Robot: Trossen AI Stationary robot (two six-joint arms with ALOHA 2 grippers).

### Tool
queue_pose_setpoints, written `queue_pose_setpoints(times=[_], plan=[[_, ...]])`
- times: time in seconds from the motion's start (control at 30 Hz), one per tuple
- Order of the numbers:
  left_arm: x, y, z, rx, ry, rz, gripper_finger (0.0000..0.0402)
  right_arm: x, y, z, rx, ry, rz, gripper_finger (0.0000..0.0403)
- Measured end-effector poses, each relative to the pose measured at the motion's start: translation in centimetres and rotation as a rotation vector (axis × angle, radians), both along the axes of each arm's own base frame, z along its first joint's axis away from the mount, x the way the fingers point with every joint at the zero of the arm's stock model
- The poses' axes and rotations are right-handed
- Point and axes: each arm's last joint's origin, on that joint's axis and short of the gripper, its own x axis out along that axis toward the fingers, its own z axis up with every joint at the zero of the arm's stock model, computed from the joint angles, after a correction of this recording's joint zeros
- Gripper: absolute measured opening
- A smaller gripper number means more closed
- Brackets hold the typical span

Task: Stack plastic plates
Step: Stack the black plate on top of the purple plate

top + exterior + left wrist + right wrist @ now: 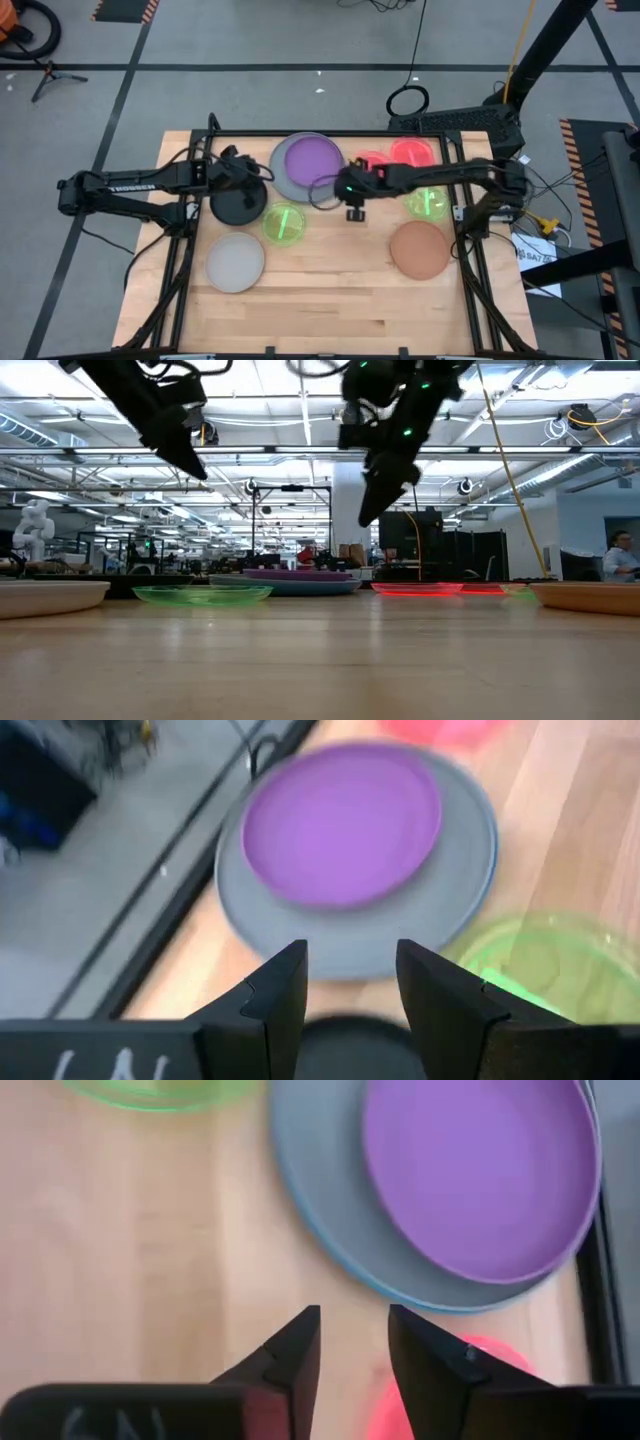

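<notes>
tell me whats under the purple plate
The purple plate lies on a larger grey plate, whose rim shows around it. Whether anything lies beneath the grey one cannot be seen.

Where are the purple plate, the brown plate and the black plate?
purple plate (312, 157), high view, its flat centre.
brown plate (419, 249), high view, its middle.
black plate (236, 207), high view, its bare near half.

black plate (352, 1045) mostly hidden, purple plate (340, 820) blurred
</notes>
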Motion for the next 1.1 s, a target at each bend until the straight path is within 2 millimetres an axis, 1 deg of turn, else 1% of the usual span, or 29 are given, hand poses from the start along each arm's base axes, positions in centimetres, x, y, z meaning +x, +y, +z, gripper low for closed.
queue_pose_setpoints(times=[0.13, 0.27, 0.4, 0.5, 0.6, 0.67, 0.8, 0.9, 1.1], plan=[[-0.5, 0.0, -0.4, -0.029, 0.051, 0.022, 0.0161, -3.1, 1.1, -0.1, -0.011, -0.131, 0.02, 0.0098], [-0.5, 0.4, -0.3, -0.035, 0.075, -0.079, 0.0161, -5.4, 1.5, 0.8, -0.033, -0.277, 0.032, 0.0093], [0.1, 1.8, 0.7, -0.057, 0.089, -0.087, 0.0161, -6.9, 1.7, 2.9, -0.043, -0.405, 0.029, 0.0093], [0.5, 3.2, 1.1, -0.057, 0.174, -0.076, 0.0161, -7.6, 1.8, 4.0, -0.033, -0.463, 0.017, 0.0093], [1.0, 4.9, 0.7, -0.076, 0.278, -0.056, 0.0161, -8.1, 2.2, 4.7, -0.02, -0.497, 0.017, 0.0093], [1.4, 6.2, 0.1, -0.11, 0.341, -0.064, 0.0161, -8.3, 2.6, 4.9, -0.016, -0.498, 0.031, 0.0093], [1.5, 8.3, -2.4, -0.215, 0.476, -0.138, 0.0161, -8.5, 3.3, 5.2, 0.003, -0.511, 0.044, 0.0093], [1.6, 9.8, -4.2, -0.264, 0.549, -0.152, 0.0161, -8.6, 3.7, 5.2, 0.013, -0.51, 0.057, 0.0093], [1.8, 11.8, -7.1, -0.344, 0.646, -0.144, 0.0161, -8.7, 4.2, 5.1, 0.014, -0.49, 0.079, 0.0093]])
